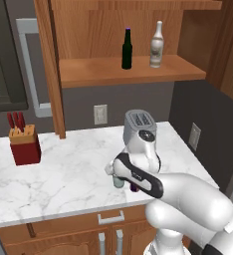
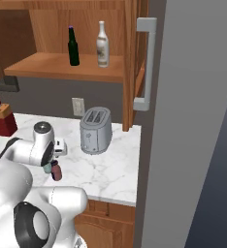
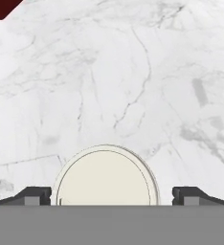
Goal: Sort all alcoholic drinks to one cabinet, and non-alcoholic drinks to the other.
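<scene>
- A marble counter (image 1: 63,169) runs under open wooden wall cabinets, with a grey wall and sockets behind.
- Nearest, at the counter's front edge, the gripper (image 3: 112,194) hangs above the teal cup (image 1: 118,181); in the hand view its whitish lid (image 3: 106,174) sits between the two fingertips (image 3: 35,195), set a little to one side.
- The jaws stand wide open, holding nothing.
- Just beside the cup stands the short purple bottle (image 2: 56,171); from the base views, with the arm in the way, I cannot tell whether the two touch.
- To do this well, I judge: centre the lid between the tips, come straight down, close below the lid, and keep the outer finger off the purple bottle.
- Farther back are a toaster (image 2: 95,130) and a knife block (image 1: 25,145).
- Farthest, on the cabinet shelf (image 1: 131,70), the green bottle (image 1: 127,49) and the pale bottle (image 1: 157,45) stand upright, near each other.
</scene>
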